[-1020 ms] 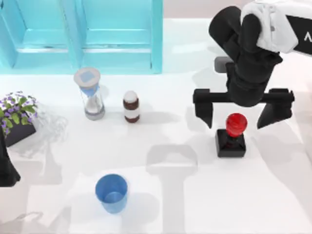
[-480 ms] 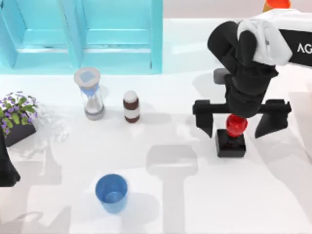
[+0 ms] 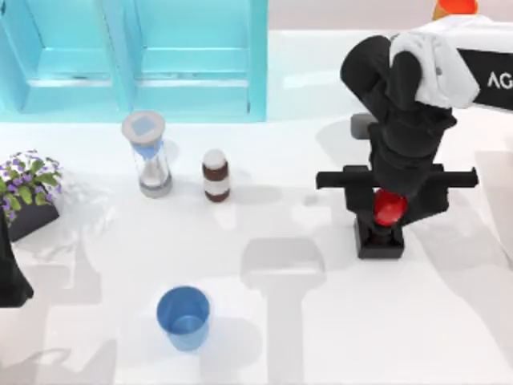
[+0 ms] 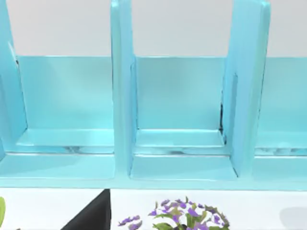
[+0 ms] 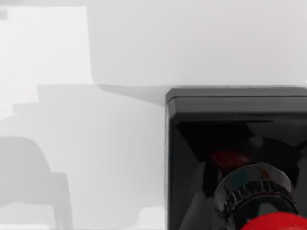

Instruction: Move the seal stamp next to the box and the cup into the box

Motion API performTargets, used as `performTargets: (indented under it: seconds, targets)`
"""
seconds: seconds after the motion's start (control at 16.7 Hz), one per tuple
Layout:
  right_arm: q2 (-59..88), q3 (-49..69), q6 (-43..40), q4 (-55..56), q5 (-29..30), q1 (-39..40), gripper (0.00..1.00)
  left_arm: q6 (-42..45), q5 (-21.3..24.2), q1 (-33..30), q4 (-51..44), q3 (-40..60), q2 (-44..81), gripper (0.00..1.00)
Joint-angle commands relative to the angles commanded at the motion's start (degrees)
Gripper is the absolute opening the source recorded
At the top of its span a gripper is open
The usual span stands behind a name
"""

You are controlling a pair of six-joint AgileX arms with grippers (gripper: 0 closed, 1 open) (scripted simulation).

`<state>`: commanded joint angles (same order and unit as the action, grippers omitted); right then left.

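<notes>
Seal stamp (image 3: 380,233) knob sits pinched inside right end effector (image 3: 390,207); fingers narrowed.

The right arm (image 3: 409,96) is built of rounded matte black segments, with a white shell at its upper link and white lettering on the black segment beside it. A black crossbar with two angular black fingers forms the right gripper (image 3: 390,210). The left arm (image 3: 10,273) is seen as a plain black shape.

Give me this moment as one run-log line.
right gripper: shut on seal stamp knob, stamp on table | left arm: parked, table's left edge | cup: untouched, front left | box: far left
</notes>
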<state>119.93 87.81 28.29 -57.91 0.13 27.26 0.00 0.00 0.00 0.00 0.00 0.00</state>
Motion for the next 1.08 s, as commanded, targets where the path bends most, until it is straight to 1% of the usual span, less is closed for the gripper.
performTargets:
  seconds: [0.18,0.24,0.78,1.08]
  targets:
    - [0.0,0.0,0.0,0.0,0.0,0.0,0.02,0.0,0.0,0.0,0.0,0.0,0.0,1.00]
    - [0.0,0.0,0.0,0.0,0.0,0.0,0.00,0.0,0.0,0.0,0.0,0.0,0.0,1.00]
    - [-0.2,0.1,-0.1,-0.2,0.0,-0.3,0.00,0.0,0.0,0.0,0.0,0.0,0.0,1.00]
    - [-5.1,2.9,-6.3,-8.0,0.0,-6.4,0.00,0.0,0.0,0.0,0.0,0.0,0.0,1.00]
